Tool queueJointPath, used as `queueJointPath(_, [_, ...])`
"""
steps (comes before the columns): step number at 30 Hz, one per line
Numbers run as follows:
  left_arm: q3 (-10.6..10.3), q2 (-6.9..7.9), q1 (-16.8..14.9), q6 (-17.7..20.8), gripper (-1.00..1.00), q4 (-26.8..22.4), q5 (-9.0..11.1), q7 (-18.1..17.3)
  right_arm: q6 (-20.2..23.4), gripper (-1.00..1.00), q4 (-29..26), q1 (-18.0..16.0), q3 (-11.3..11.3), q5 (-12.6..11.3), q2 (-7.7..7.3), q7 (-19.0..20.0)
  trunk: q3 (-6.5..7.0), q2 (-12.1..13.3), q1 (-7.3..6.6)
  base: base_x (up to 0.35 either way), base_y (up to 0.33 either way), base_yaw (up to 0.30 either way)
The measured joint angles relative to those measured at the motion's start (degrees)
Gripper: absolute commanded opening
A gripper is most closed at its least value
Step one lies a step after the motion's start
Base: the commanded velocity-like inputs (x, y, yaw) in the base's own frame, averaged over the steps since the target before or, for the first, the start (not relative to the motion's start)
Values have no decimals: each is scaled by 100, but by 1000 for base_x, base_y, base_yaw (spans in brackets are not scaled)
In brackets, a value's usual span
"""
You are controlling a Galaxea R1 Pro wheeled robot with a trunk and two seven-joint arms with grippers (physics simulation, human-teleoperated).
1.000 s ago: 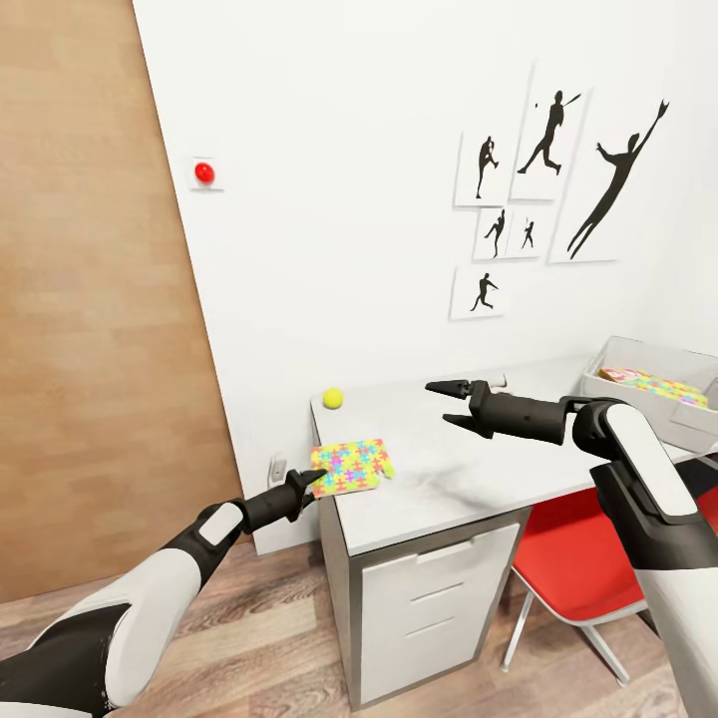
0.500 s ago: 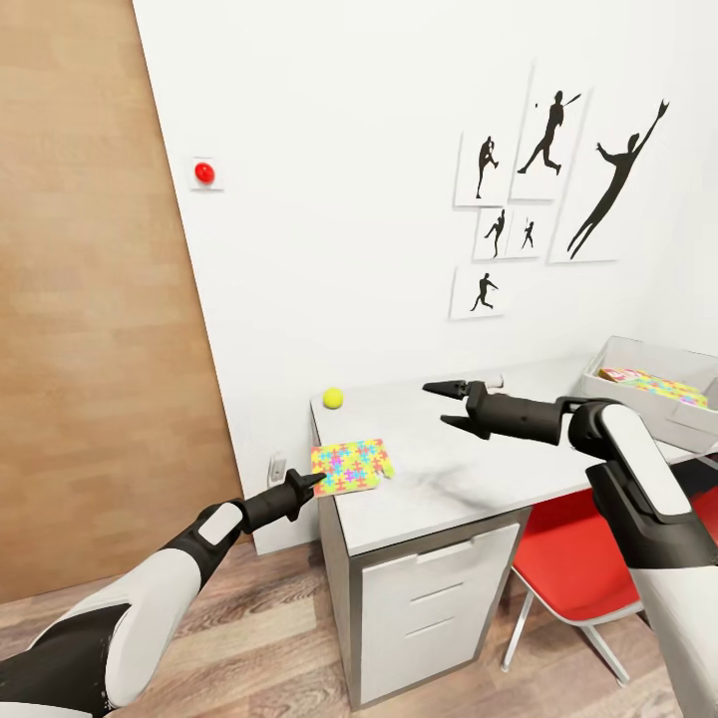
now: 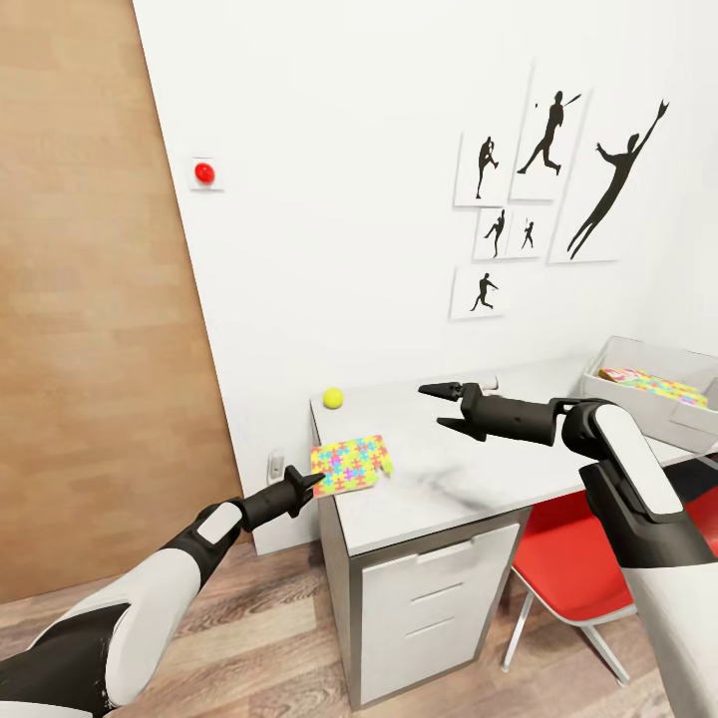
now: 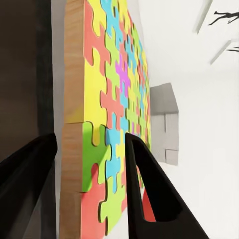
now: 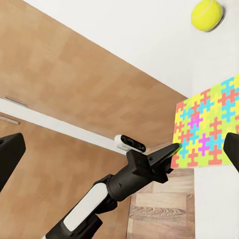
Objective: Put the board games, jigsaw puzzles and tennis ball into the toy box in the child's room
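- Jigsaw puzzle (image 3: 349, 466) at the table's (image 3: 469, 489) left corner, overhanging the edge, near the tennis ball (image 3: 333, 398)
- Left gripper (image 3: 313, 483) straddling that overhanging edge, fingers (image 4: 149, 184) either side; contact unclear
- Right gripper (image 3: 432, 406) spread wide above the tabletop, empty
- Toy box (image 3: 638, 397) far right

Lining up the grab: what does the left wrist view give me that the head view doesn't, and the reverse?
Left wrist view: the jigsaw puzzle has a wooden side edge, and it sits between the open fingers of the left claw, one finger on each side.
Head view: the tennis ball lies beyond the puzzle near the wall, and the right claw hangs open above the table.
Both: the puzzle at the table's corner and the left claw at its edge.
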Motion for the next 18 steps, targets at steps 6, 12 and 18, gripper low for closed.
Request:
queueJointPath(6, [-45,1,5,-71,-100,10,-147,99,-1,100,2,-2,0,-2,2,0,106,240,-131,0,0,0])
queueJointPath(12, [-91,1,7,-89,-100,6,-198,91,-1,100,6,-41,0,-3,2,-8,213,481,-262,0,0,0])
queueJointPath(18, [-93,1,7,-78,-100,-1,-198,73,-1,100,13,-52,0,-2,2,-9,321,722,-394,0,0,0])
